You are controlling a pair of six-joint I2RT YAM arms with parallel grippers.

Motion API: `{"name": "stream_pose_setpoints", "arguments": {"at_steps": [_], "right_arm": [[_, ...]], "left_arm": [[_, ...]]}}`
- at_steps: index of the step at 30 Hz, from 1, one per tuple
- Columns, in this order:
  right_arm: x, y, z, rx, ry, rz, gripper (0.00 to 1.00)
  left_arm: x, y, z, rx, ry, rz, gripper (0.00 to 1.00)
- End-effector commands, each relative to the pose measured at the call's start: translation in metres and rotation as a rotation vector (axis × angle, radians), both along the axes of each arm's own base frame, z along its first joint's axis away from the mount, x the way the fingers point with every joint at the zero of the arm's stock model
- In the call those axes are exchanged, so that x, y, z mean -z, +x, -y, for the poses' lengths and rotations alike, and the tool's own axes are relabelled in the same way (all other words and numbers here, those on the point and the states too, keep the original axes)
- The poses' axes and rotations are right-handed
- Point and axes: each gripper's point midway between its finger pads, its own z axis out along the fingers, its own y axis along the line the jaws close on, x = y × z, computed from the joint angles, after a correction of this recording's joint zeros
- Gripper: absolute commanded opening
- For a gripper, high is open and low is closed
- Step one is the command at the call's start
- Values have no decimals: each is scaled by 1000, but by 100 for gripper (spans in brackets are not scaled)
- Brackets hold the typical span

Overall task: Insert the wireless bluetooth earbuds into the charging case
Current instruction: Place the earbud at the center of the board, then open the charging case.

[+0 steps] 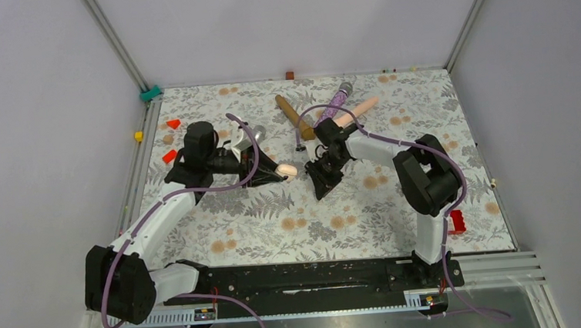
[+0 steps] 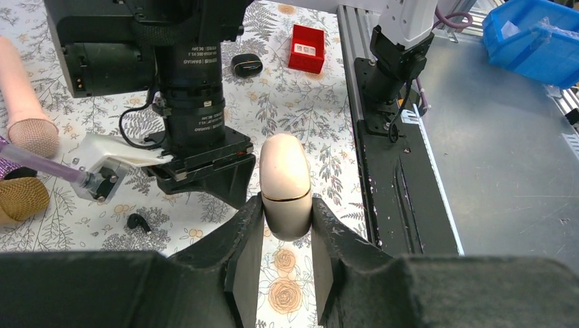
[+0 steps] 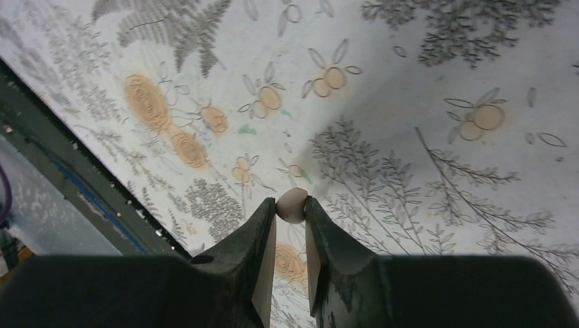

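Observation:
My left gripper (image 2: 287, 212) is shut on a beige oval charging case (image 2: 285, 179) with a thin gold seam; its lid looks closed. The case shows at the fingertips in the top view (image 1: 288, 169). My right gripper (image 3: 291, 206) is shut on a small beige rounded piece (image 3: 291, 203), held above the floral table just right of the case (image 1: 322, 186). One tiny black earbud (image 2: 138, 221) lies on the table under the right arm's wrist. The small beige piece looks like a second earbud.
A round black pebble-like thing (image 2: 246, 64) and a red block (image 2: 306, 48) lie near the right arm's base. Three microphones, brown (image 1: 293, 116), purple (image 1: 335, 101) and pink (image 1: 358, 111), lie at the back. Small red pieces (image 1: 169, 155) lie at the left.

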Motion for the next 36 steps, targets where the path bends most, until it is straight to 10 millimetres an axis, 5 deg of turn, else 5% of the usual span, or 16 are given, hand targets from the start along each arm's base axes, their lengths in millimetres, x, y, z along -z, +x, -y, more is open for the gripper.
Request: {"name": "stream_pose_setpoints", "arguments": {"at_steps": [1, 8, 15, 20, 25, 32, 36], "right_arm": [[2, 23, 8, 87, -94, 52, 26], [0, 30, 10, 98, -121, 81, 34], [-28, 43, 19, 74, -137, 199, 46], [-77, 53, 23, 39, -92, 348, 50], [-150, 57, 21, 5, 57, 551, 59], [-228, 8, -2, -180, 444, 755, 98], [-234, -16, -11, -239, 598, 787, 100]], "left_arm": [[-22, 2, 5, 1, -30, 123, 0], [-18, 2, 9, 14, -24, 91, 0], [-15, 1, 14, 28, -15, 82, 0], [-12, 1, 16, 32, -10, 73, 0], [-10, -1, 19, 42, -6, 65, 0], [-4, -5, 26, 71, 1, 40, 0], [-3, -9, 30, 100, 5, 36, 0]]}}
